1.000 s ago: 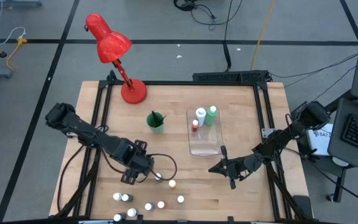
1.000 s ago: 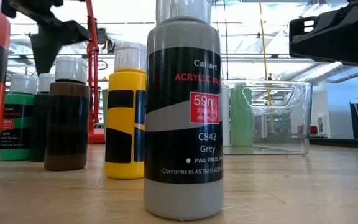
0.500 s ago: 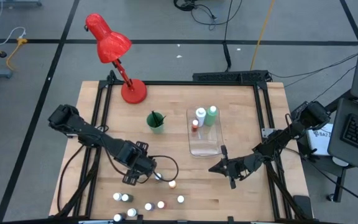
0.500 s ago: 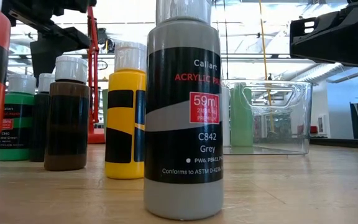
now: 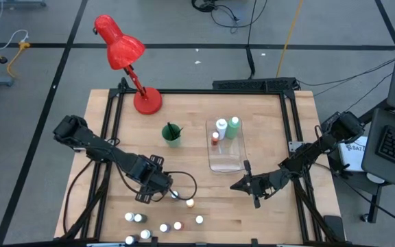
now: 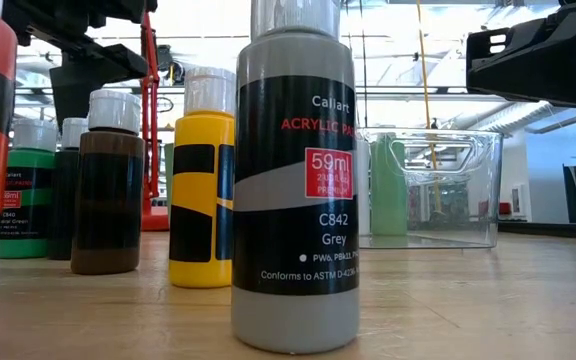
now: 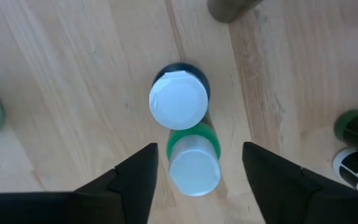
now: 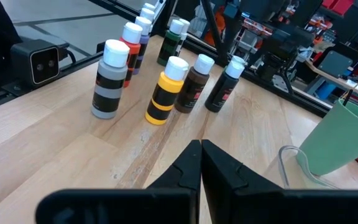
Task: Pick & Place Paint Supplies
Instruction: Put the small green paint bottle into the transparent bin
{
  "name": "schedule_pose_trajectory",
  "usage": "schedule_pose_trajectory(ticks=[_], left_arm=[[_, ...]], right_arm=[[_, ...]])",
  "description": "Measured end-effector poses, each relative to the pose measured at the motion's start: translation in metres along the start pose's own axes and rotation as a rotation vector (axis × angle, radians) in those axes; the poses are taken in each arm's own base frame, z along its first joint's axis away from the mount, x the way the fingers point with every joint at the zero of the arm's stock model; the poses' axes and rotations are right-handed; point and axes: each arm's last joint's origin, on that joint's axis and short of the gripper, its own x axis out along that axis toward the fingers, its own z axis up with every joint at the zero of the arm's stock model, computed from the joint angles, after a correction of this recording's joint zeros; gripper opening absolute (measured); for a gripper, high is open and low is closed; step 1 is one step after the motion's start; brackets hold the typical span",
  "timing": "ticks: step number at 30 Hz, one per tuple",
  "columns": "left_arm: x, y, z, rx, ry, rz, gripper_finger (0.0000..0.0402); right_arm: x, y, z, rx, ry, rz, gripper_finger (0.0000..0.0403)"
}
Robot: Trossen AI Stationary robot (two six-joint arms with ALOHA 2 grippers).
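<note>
White-capped paint bottles (image 5: 163, 227) upright at table's near edge, three in clear bin (image 5: 225, 147)

Three bottles (image 5: 221, 125) stand in one bin (image 5: 226, 163); about nine more cluster at the table's (image 5: 273, 137) seven o'clock. One cup (image 5: 172, 134), one lamp (image 5: 123, 51).

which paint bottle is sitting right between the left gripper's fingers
The green bottle, directly between the left gripper's open fingers; the dark bottle touching it stands just beyond the fingertips.

My wooden table (image 5: 266, 206): red desk lamp (image 5: 125, 58) far left, green cup (image 5: 172, 135) and clear bin (image 5: 226, 163) mid-table, paint bottles (image 5: 163, 226) along the near edge.
</note>
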Motion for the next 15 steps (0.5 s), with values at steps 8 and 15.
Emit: schedule_pose_trajectory(ticks=[8,15], left_arm=[[0.0,0.0,0.0001,-0.012,-0.001,0.001,0.016],[0.0051,0.0006,-0.0022,-0.01,0.0,0.007,0.0132]], right_arm=[[-0.0001,0.0,-0.0001,0.0,0.0,0.0,0.0004],[-0.0001,0.0,-0.0001,0.0,0.0,0.0,0.0004]])
